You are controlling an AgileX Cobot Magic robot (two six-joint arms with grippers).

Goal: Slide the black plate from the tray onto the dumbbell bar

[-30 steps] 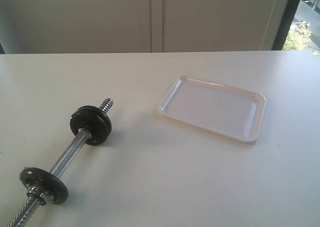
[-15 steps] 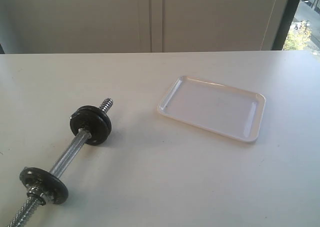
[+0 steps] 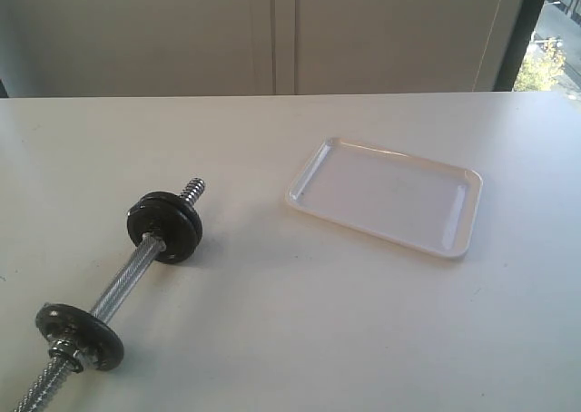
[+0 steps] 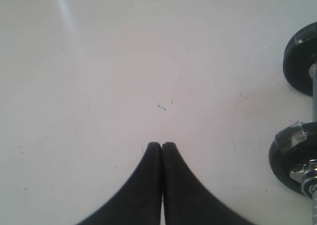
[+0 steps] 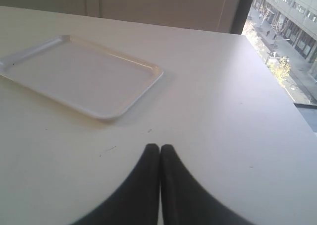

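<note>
The white tray (image 3: 381, 194) lies bare at the right of the table, nothing on it; it also shows as the tray (image 5: 79, 71) in the right wrist view. The dumbbell bar (image 3: 127, 276) lies at the left, slanting towards the front edge. A thick black disc pack (image 3: 163, 226) sits near its far threaded end and a scuffed disc (image 3: 80, 337) near its front end. I cannot tell which disc is the black plate. My left gripper (image 4: 161, 144) is shut and empty beside the discs (image 4: 302, 61). My right gripper (image 5: 159, 146) is shut and empty, short of the tray.
The white table (image 3: 300, 339) runs back to a pale wall. A window with a dark frame (image 3: 526, 31) stands at the far right. Neither arm shows in the exterior view.
</note>
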